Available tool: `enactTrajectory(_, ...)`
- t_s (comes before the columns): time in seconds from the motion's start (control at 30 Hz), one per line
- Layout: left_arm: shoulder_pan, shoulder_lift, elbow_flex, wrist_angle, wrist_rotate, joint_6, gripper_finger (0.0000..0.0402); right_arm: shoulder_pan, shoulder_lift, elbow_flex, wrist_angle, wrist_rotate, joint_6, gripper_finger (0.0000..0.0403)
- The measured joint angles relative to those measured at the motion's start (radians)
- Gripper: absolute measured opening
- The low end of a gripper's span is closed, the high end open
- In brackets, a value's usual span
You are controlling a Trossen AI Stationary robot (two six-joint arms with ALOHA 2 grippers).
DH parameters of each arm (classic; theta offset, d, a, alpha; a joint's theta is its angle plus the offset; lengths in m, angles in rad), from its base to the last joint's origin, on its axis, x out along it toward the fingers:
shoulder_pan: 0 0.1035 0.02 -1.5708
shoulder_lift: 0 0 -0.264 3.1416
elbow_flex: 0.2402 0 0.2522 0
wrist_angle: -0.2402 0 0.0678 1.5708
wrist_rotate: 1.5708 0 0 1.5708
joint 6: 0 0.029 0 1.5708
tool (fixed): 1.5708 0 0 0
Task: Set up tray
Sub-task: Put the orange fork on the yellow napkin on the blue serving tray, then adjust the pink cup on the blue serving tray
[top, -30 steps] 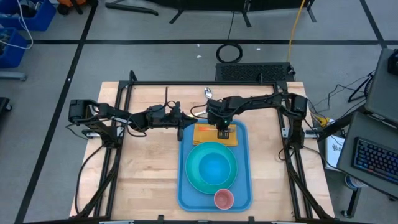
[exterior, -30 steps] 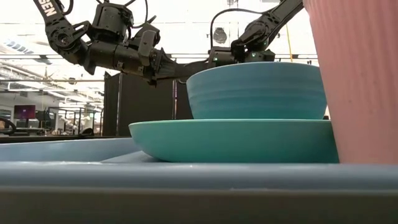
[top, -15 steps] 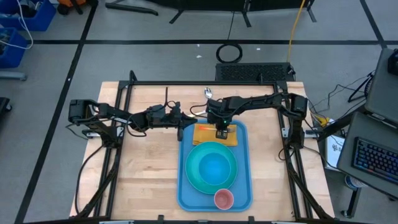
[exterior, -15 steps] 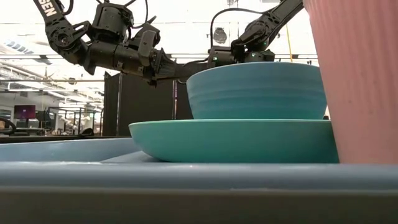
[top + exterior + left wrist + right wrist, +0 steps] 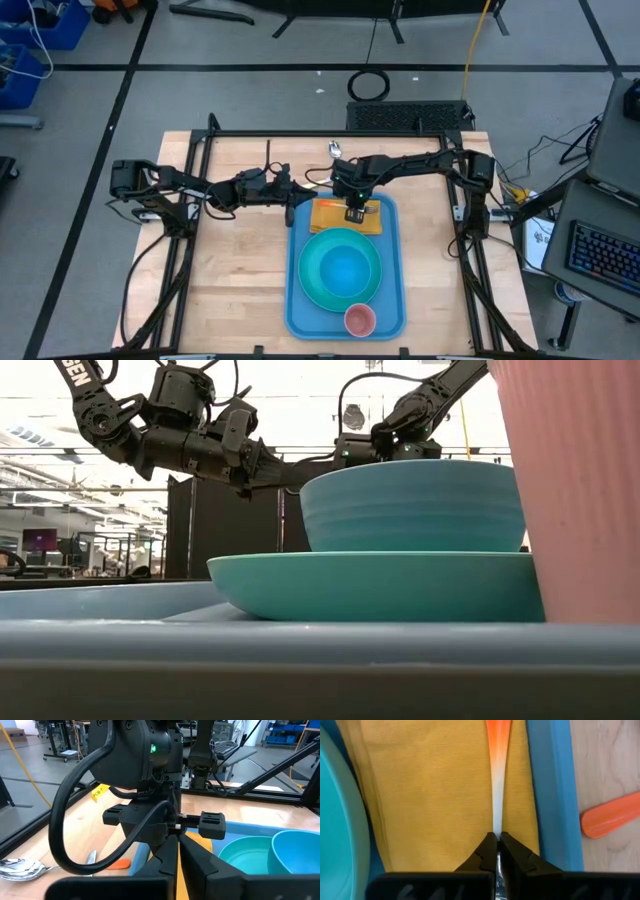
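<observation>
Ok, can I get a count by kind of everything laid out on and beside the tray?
Tray: 1
Plate: 1
Bowl: 1
Pink cup: 1
Yellow napkin: 1
Utensils: 3 (orange-handled utensil over the napkin, orange utensil on the wood, metal spoon)
Total: 8

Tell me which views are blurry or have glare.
Low view: the pink cup and tray rim sit close and soft, windows behind blown out. Right wrist view: the orange-handled utensil blurs toward the right gripper. High view: evenly lit, no glare.
</observation>
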Motion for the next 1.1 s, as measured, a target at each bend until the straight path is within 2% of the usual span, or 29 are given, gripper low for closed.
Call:
enactTrajectory(0.43, 0.000, 0.000, 0.000, -0.003, 0.000, -0.005, 0.0030, 0.008, -0.004, -0.002, 0.007, -0.002, -0.005, 0.0069)
enactTrajectory(0.73, 0.000, 0.000, 0.000, -0.003, 0.000, -0.006, 0.0031, 0.026, -0.085, -0.002, -0.002, -0.055, -0.004, 0.0122)
enactTrajectory(1.1, 0.000, 0.000, 0.000, -0.007, 0.000, -0.006, 0.0031, 0.058, -0.262, -0.002, -0.096, -0.053, -0.014, 0.0122)
